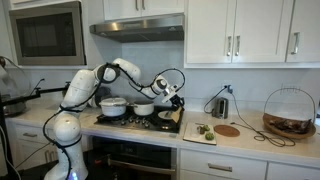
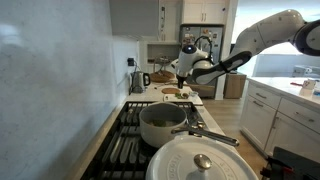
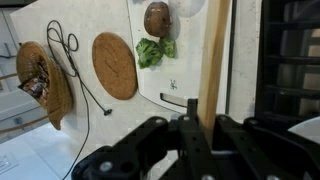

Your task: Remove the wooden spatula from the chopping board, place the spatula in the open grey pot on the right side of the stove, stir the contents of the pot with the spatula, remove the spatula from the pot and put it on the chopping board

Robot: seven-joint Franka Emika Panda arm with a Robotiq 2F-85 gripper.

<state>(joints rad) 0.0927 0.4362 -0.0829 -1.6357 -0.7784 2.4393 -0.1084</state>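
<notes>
At the bottom of the wrist view, the end effector (image 3: 203,128) is clenching shut on the wooden spatula (image 3: 213,55), gripping the near end of its pale handle. The spatula's long axis is running straight away from the end effector, up the view and out past its top edge, so its far end is not showing. The handle is being held in the air, off the chopping board (image 3: 190,60), and is crossing the strip between that white board and the dark stove (image 3: 290,60). Greens (image 3: 152,50) are lying on the board, and a round wooden mat (image 3: 114,65) is resting on the worktop (image 3: 60,150) beyond it. In both exterior views the end effector (image 1: 173,97) (image 2: 190,68) is hovering above the stove's right part, between the grey pot (image 1: 143,108) and the chopping board (image 1: 205,131); in the first of them the pale spatula is showing below it.
</notes>
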